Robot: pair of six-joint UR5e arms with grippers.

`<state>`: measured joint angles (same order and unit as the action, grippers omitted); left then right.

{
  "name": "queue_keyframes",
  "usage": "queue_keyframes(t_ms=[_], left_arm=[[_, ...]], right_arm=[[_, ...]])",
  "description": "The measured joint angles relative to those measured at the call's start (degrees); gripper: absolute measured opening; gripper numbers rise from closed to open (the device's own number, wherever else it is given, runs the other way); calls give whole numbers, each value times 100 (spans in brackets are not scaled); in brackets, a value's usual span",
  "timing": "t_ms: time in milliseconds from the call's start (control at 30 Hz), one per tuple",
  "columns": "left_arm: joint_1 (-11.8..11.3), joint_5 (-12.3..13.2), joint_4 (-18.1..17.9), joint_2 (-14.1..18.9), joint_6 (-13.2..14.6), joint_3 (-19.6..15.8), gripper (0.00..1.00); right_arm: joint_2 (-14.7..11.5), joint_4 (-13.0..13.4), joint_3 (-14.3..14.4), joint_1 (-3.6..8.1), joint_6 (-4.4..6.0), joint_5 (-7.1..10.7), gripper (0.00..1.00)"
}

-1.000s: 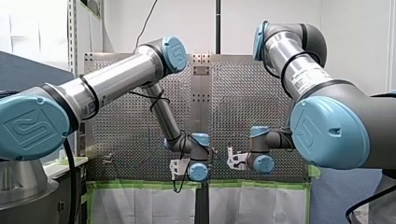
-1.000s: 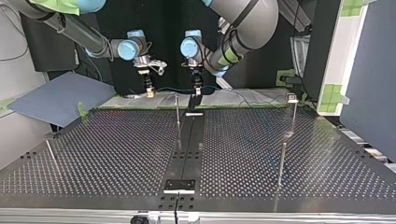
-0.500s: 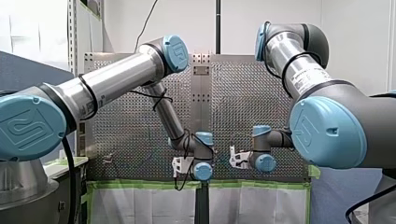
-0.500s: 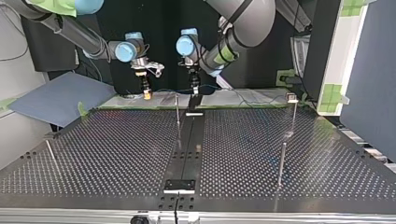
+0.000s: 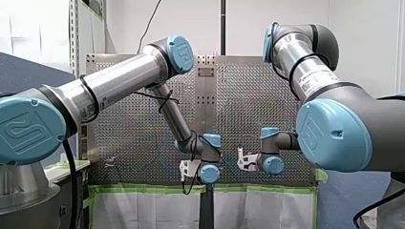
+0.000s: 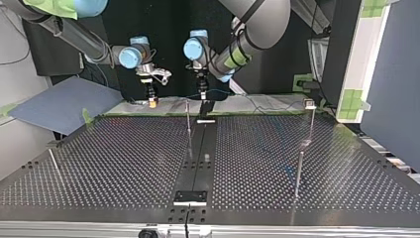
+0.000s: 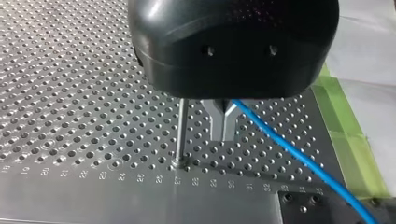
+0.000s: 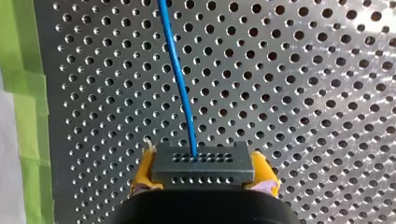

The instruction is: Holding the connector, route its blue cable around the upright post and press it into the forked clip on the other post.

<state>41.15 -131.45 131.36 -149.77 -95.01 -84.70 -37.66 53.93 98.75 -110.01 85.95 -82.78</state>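
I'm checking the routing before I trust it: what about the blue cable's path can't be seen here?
- Left wrist view: the black housing covers where the blue cable starts.
- Right wrist view: the cable leaves the connector and is cut off by the edge.
- Top view: the cable is too thin and distant to follow.

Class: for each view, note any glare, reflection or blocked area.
Right wrist view: glare whitens the table far ahead of the connector. Left wrist view: the black gripper body hides the upright post's top. Top view: the table shows a faint coloured sheen. Front view: my right arm's big joint hides part of the table.
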Motion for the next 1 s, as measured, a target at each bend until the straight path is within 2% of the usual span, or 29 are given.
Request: queue_keyframes(t_ms=[400, 667, 1000], left_arm=[[2, 123, 166, -1, -156, 135, 4], [1, 177, 271, -1, -291, 212, 4], [-22, 231, 579, -1, -508, 434, 4]], right_arm=[[5, -1, -32, 88, 19, -2, 12], [12, -7, -53, 96, 11, -1, 12], [13, -97, -132, 99, -6, 5, 12]])
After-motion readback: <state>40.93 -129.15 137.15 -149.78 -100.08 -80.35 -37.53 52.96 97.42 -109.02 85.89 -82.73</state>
